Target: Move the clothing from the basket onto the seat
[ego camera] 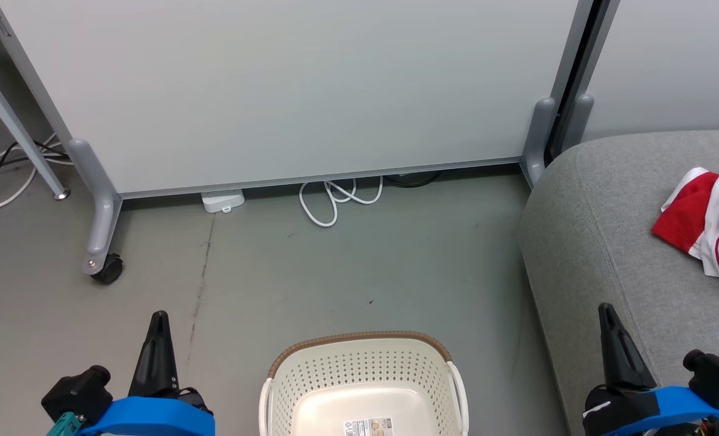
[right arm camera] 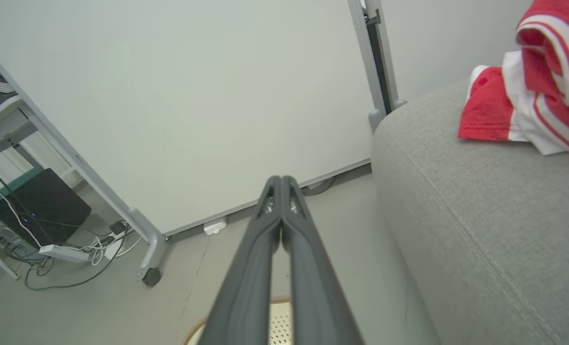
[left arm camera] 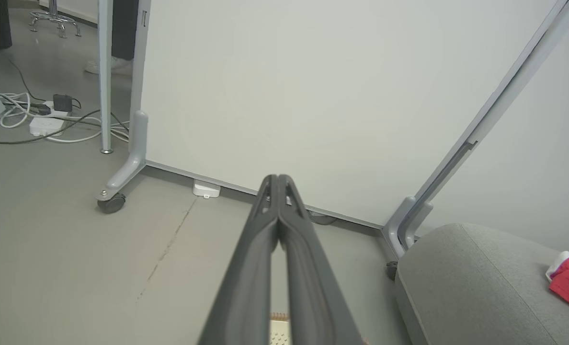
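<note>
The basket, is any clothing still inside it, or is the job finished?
Done: the clothing lies on the seat. The basket shows a bare floor with only its label, though its near end is cut off. In hand: nothing; left gripper and right gripper are shut, empty. Left: apparently nothing.

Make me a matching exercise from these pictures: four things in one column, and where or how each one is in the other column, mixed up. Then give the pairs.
Column one
1. clothing
2. basket
3. left gripper
4. white cable

Column two
A. shut, holding nothing
B. lying on the grey seat
C. looped on the floor at the foot of the panel
D. standing on the floor, with a label on the visible part of its bottom

Pairs: 1-B, 2-D, 3-A, 4-C
</note>
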Controlling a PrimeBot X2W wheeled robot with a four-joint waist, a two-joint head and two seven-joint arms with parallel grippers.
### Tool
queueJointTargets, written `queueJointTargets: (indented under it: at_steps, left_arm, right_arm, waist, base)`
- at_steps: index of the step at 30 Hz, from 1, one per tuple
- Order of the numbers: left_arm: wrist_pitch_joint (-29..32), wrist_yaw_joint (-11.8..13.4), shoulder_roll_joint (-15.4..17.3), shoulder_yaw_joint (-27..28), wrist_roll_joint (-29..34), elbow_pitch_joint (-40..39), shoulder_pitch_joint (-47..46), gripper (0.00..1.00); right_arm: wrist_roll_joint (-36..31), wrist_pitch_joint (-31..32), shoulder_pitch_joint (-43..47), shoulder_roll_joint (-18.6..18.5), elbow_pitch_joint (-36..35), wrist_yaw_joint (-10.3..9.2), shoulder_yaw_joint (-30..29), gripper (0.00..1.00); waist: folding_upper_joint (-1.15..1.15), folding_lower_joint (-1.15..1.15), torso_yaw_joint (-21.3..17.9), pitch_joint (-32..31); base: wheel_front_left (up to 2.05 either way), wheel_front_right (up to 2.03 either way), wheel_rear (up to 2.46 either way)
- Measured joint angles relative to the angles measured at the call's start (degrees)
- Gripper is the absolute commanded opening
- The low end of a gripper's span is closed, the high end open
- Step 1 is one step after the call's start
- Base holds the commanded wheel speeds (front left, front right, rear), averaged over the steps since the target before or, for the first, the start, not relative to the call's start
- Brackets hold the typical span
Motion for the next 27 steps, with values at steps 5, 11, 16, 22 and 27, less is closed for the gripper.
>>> queueJointTargets:
  at_steps: [5, 11, 16, 22, 27]
  left_arm:
    - [1.1, 0.0, 0.0, 0.4, -4.9, 0.0, -0.4, 0.00]
    - [2.5, -0.1, 0.0, 0.7, -10.6, -0.1, -0.8, 0.00]
    - [3.6, -0.2, 0.0, 1.1, -15.0, -0.1, -1.3, 0.00]
    - [5.0, -0.2, 0.0, 1.7, -20.9, 0.0, -1.7, 0.00]
    - [5.9, -0.4, 0.0, 2.1, -24.7, 0.0, -2.0, 0.00]
  right_arm:
    - [4.9, 1.2, -0.3, 0.0, 0.0, 0.00, -0.2, 0.00]
    - [10.4, 2.6, -0.5, 0.0, 0.1, 0.00, -0.5, 0.00]
    - [14.7, 3.7, -0.8, 0.0, 0.2, 0.00, -0.7, 0.00]
    - [20.5, 5.1, -1.4, 0.0, 0.3, -0.01, -1.0, 0.00]
    - [24.3, 6.0, -1.7, 0.0, 0.3, -0.01, -1.2, 0.00]
  waist:
    - [0.00, 0.00, -0.1, 0.0]
    - [0.00, 0.00, -0.2, 0.0]
    - [0.00, 0.00, -0.3, 0.0]
    - [0.00, 0.00, -0.4, 0.0]
    - [0.00, 0.00, -0.5, 0.0]
  base:
    - [0.00, 0.00, 0.00]
    - [0.00, 0.00, 0.00]
    - [0.00, 0.00, 0.00]
    - [0.00, 0.00, 0.00]
    - [0.00, 0.00, 0.00]
